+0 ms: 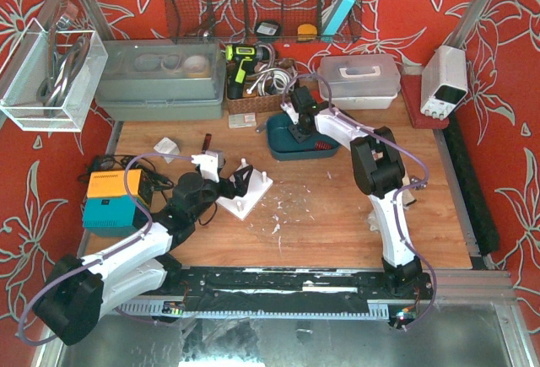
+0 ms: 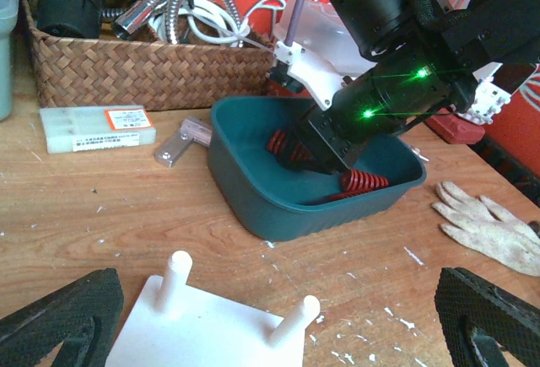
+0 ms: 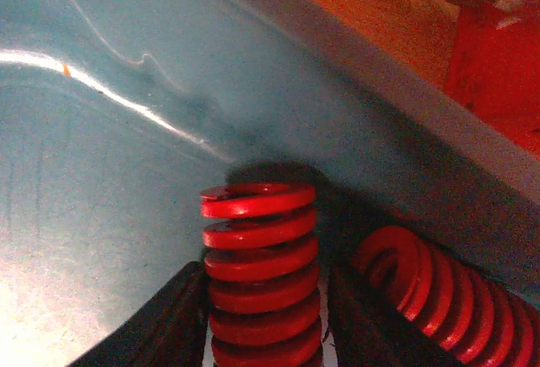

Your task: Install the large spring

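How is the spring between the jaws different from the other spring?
The spring between the jaws lies on its side, as does the other spring. The first has a jaw on each side; the other sits free. Both are red coils in the tub.

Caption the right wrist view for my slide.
Right gripper straddles a red spring in the teal bin; a second spring lies alongside.
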You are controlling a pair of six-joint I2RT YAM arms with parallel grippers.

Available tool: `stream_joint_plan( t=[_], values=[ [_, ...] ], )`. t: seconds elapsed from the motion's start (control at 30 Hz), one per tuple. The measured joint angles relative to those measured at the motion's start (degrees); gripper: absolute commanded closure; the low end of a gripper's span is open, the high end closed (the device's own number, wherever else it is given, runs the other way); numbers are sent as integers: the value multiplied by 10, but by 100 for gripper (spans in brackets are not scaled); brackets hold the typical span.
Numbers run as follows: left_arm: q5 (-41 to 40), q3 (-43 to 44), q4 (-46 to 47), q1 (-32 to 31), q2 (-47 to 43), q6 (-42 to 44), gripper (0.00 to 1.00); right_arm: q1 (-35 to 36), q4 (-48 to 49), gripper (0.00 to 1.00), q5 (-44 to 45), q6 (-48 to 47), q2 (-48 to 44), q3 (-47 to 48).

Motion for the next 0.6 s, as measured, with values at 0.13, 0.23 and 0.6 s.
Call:
stream_joint_plan(
  t=[0.13, 0.23, 0.6],
  values=[
    [0, 0, 0, 0, 0, 0, 0, 0, -3, 73, 0, 3, 1, 0],
    [0, 0, 0, 0, 0, 0, 0, -1, -3, 83, -1, 1, 1, 0],
    [-10, 0, -5, 0, 2, -5, 0, 1, -20, 100, -33, 3, -72, -35]
  ],
)
